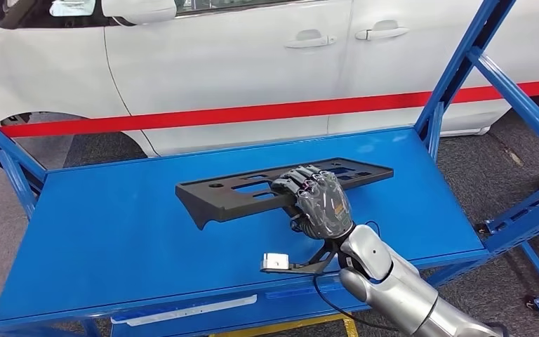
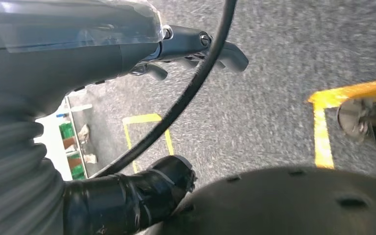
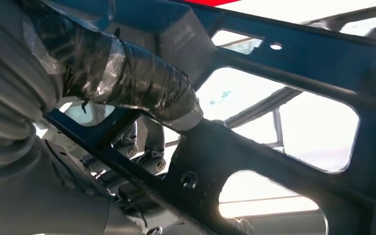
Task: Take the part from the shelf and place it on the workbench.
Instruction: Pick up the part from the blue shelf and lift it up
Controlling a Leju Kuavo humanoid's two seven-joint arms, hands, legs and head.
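Background: white car (image 1: 253, 63) with a red band stretched in front of it stands just behind the shelf; grey carpet floor (image 1: 477, 161) around it.
Shelf: blue metal deck (image 1: 112, 232) on blue posts (image 1: 456, 70) and braces, glossy, with a pale strip (image 1: 189, 309) showing below its front edge.
Part: long flat black plastic panel (image 1: 238, 191), matte, with rectangular cut-outs and small round holes along its length, a turned-down lip on the near side and a hooked corner at its left end. It is over the middle of the deck, running from left-front to right-rear; whether it is touching the deck or raised off it cannot be told.
Part, close up: in the right wrist view the panel (image 3: 293, 73) shows dark ribs framing large bright openings, with a small round hole near one edge.
Right hand: dark hand (image 1: 319, 203) grips the part near its middle from the near side, fingers (image 1: 302, 181) curled over the top face, thumb (image 3: 142, 88) against the underside.
Right arm: silver arm (image 1: 400, 288) comes in from the lower right, a black cable (image 1: 337, 302) hanging from the wrist.
Left hand: hand (image 2: 176, 49) hangs over grey floor (image 2: 274, 98) with yellow tape lines (image 2: 323, 127); its fingers (image 2: 225, 51) lie loosely apart and hold nothing.
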